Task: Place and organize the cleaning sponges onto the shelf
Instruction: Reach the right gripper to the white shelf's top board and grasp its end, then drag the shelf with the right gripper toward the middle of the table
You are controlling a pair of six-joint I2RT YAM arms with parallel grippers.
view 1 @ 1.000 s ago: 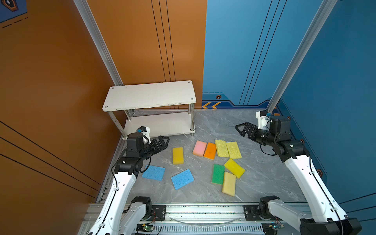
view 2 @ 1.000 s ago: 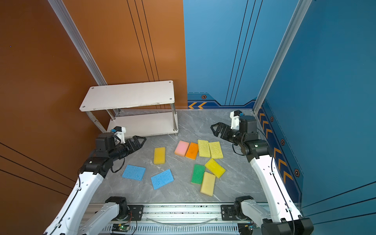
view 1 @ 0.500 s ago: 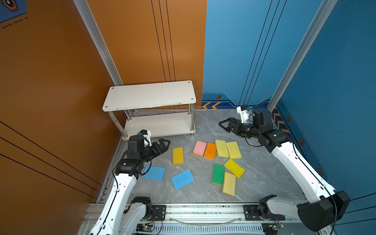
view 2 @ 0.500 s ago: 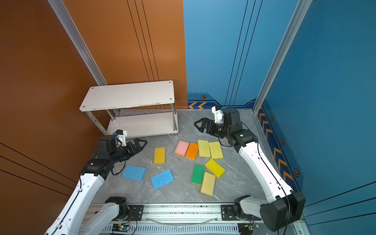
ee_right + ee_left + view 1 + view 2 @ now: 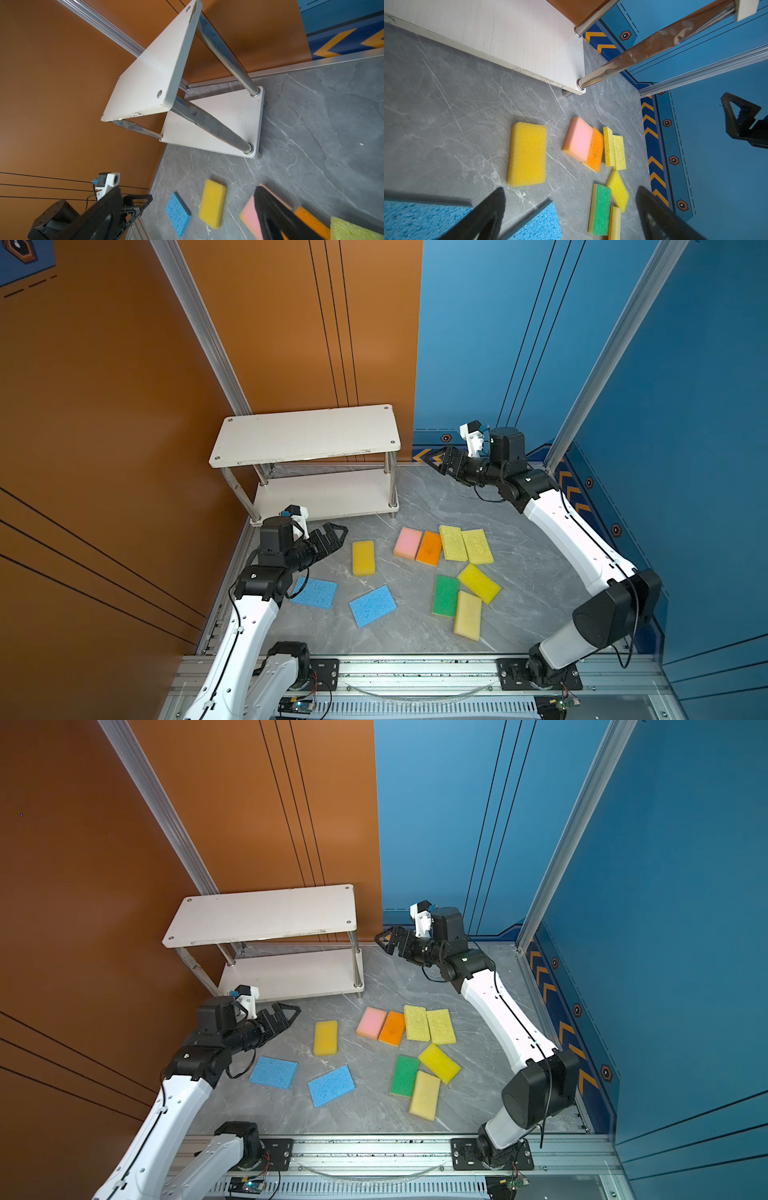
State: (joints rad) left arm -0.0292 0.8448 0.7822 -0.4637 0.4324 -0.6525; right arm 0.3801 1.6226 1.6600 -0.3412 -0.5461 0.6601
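The shelf (image 5: pixel 305 435) stands at the back left, both white boards bare (image 5: pixel 226 116). The cleaning sponges lie flat on the grey floor: a deep yellow one (image 5: pixel 363 558), pink (image 5: pixel 408 542), orange (image 5: pixel 429 548), two coarse yellow (image 5: pixel 453 543), bright yellow (image 5: pixel 478 583), green (image 5: pixel 445 595), pale yellow (image 5: pixel 468 615) and two blue (image 5: pixel 314 593) (image 5: pixel 372 605). My left gripper (image 5: pixel 337 536) (image 5: pixel 571 190) hangs open and empty just left of the deep yellow sponge (image 5: pixel 527 153). My right gripper (image 5: pixel 435 458) (image 5: pixel 189 190) is open and empty, raised beside the shelf's right end.
Orange wall panels stand behind and left of the shelf, blue panels at the right. An aluminium post (image 5: pixel 598 352) rises at the back right corner. A metal rail (image 5: pixel 415 672) runs along the front edge, carrying both arm bases.
My right arm has swung left and toward the back, from the right side over to the shelf's right end. The left gripper has barely moved. Both grippers stayed open.
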